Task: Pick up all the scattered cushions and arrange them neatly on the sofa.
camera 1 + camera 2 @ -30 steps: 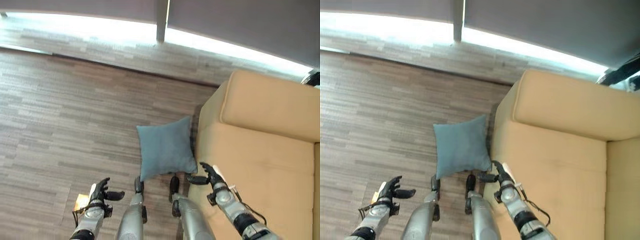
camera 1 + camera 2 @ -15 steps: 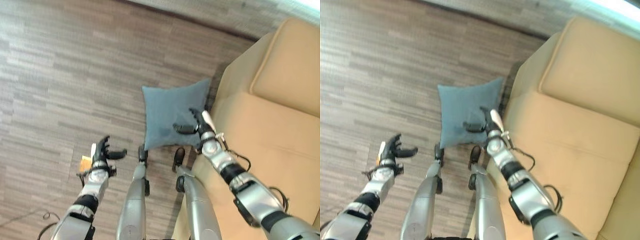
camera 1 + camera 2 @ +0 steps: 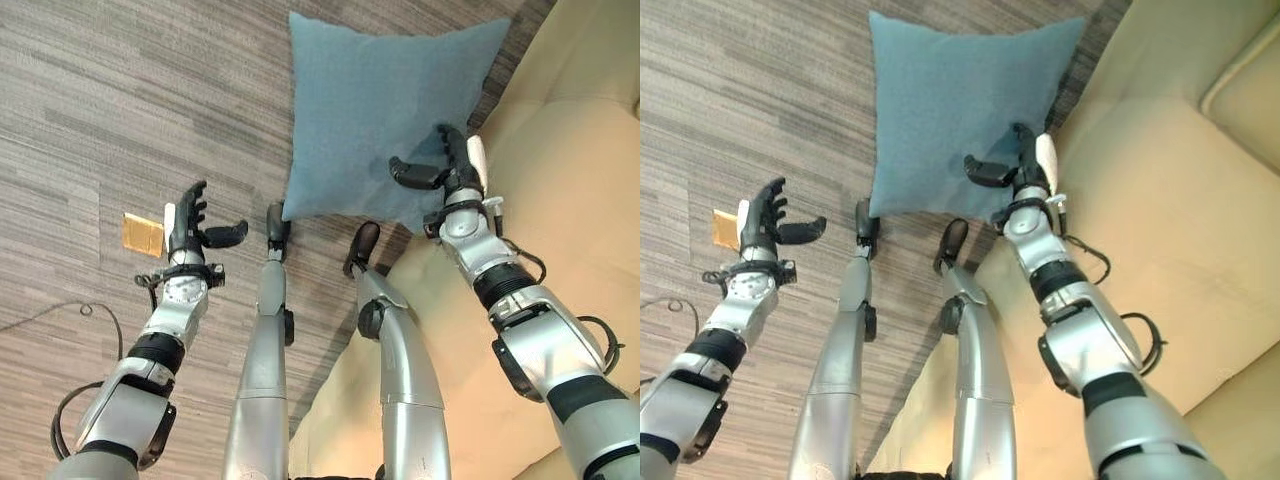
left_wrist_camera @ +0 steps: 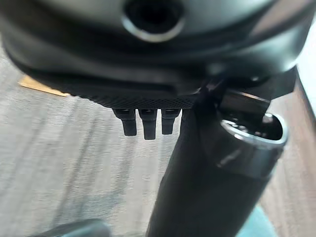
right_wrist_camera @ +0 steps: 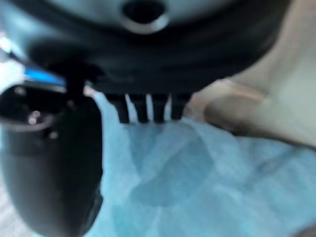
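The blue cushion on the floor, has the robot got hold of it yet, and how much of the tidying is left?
Nothing looks done yet: the blue cushion lies on the wood floor beside the tan sofa. In hand: the right hand reaches over the cushion's near edge with fingers open, not gripping. The left hand is open over the floor. Left: grasp the cushion, lift it, set it on the sofa.

Blue cushion [image 3: 375, 105] on floor by sofa [image 3: 580, 150]; right hand [image 3: 447, 170] spread over it.
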